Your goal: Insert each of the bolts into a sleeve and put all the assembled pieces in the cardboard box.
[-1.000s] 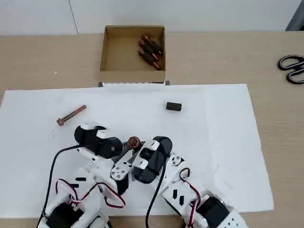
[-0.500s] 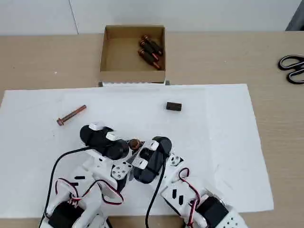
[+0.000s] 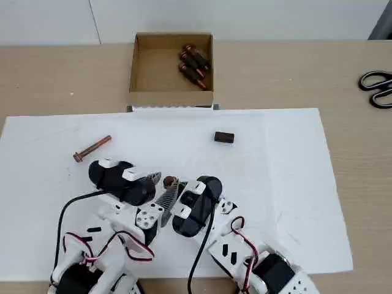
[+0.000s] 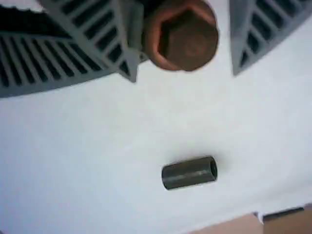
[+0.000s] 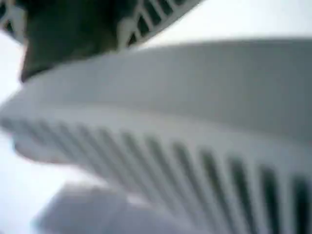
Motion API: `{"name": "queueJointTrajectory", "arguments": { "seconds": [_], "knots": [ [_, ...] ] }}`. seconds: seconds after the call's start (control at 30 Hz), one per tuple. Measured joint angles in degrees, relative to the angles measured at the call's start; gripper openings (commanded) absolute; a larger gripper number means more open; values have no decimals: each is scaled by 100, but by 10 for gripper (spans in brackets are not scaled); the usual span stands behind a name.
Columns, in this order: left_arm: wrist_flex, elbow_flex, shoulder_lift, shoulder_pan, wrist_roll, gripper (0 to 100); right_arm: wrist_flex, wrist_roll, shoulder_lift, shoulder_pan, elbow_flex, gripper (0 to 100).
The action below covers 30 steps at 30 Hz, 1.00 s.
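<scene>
A copper bolt (image 3: 169,181) hangs above the paper near the front, its hex head (image 4: 183,34) facing the left wrist camera, with a dark sleeve (image 5: 63,34) around its shank. My left gripper (image 4: 184,70) is open. One finger (image 4: 87,44) lies against the head and the other stands apart from it. My right gripper (image 3: 176,191) is just right of the bolt, shut on the sleeved piece. A loose sleeve (image 3: 224,137) lies farther back, and a second bolt (image 3: 92,148) lies at the left. The cardboard box (image 3: 171,97) holds assembled pieces (image 3: 195,64).
A white paper sheet (image 3: 275,184) covers the work area on the wooden table. Scissors (image 3: 376,86) lie at the far right edge. The loose sleeve (image 4: 189,172) lies on its side ahead of the left gripper.
The left arm pushed in toward the bolt head, then drew back to the left. The bolt head stayed almost where it was, by the right gripper.
</scene>
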Motion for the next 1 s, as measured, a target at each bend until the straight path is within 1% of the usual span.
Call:
{"name": "queueJointTrajectory", "arguments": {
  "seconds": [0.13,0.43,0.5,0.57,0.67,0.77,1.0],
  "knots": [
    [-9,-176,9,-70,18,8,9,0,0,18,18,4],
    [-18,-237,9,-70,299,6,9,0,0,18,18,4],
    [-18,-237,9,-246,299,6,9,0,0,141,18,4],
    [-18,-202,0,-510,316,6,9,0,0,360,18,4],
    [-18,132,0,-1081,325,6,9,0,0,809,18,4],
    [-18,571,9,-1609,97,6,9,0,0,1319,18,4],
    [-26,1538,62,-2259,-273,6,9,0,0,2453,18,4]
  ]
}}
